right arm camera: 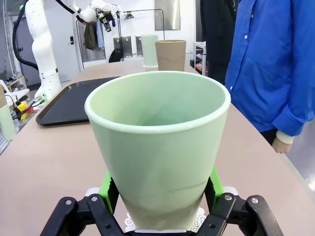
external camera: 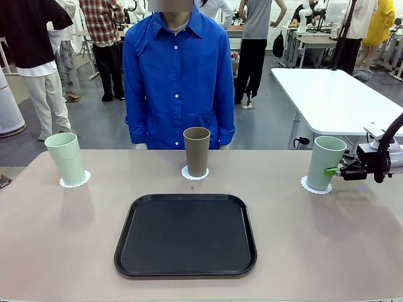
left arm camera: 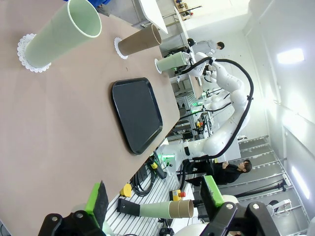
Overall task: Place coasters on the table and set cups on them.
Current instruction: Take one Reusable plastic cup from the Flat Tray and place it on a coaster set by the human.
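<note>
While your right hand [external camera: 334, 170] clamps the pale mint tumbler [external camera: 325, 162] on its lacy white doily [external camera: 314, 185] near the beige counter's [external camera: 63, 251] right edge, your left hand [left arm camera: 152, 206] hangs open over clear counter.

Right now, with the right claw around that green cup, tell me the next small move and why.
Probably open the right claw and back it straight away. The green cup it grips stands upright on its doily, and the brown cup and other green cup already sit on theirs, so nothing seems left but the release.
</note>
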`<state>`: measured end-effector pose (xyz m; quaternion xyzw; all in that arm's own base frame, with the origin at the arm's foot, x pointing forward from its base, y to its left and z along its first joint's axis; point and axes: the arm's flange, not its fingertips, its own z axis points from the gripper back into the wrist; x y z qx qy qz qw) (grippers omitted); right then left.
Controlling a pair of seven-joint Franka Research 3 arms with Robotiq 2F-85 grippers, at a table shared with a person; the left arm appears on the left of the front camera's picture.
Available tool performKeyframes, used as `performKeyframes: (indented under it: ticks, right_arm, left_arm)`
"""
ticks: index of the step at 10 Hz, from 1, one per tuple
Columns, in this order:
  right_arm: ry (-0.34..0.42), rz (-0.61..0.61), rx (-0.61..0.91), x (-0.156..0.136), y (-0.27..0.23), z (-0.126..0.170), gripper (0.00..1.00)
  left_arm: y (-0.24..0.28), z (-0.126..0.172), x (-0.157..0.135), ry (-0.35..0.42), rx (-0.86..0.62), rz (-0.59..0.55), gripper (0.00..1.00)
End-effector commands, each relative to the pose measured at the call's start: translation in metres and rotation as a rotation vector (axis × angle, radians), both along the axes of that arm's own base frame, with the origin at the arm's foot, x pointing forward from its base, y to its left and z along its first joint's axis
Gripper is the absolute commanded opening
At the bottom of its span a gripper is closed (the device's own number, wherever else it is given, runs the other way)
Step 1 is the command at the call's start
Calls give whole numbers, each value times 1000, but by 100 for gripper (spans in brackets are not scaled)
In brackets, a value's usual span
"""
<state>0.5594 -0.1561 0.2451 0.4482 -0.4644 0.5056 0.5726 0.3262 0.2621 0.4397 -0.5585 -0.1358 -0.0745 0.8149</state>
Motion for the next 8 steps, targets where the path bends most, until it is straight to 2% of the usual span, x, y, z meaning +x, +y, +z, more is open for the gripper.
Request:
performKeyframes:
  ticks: [1,3,4,8]
  right_arm:
    - [24,-2,3,11,-1,-1,85]
    - [41,4,19,11,-2,-1,85]
    - [44,4,28,11,-2,-1,100]
    - [61,22,29,11,-7,-3,100]
  left_arm:
    - [0,2,-1,-1,-3,15,100]
    - [0,2,-1,-1,-3,15,100]
    - [0,2,-1,-1,-3,15,100]
    - [0,2,-1,-1,-3,15,100]
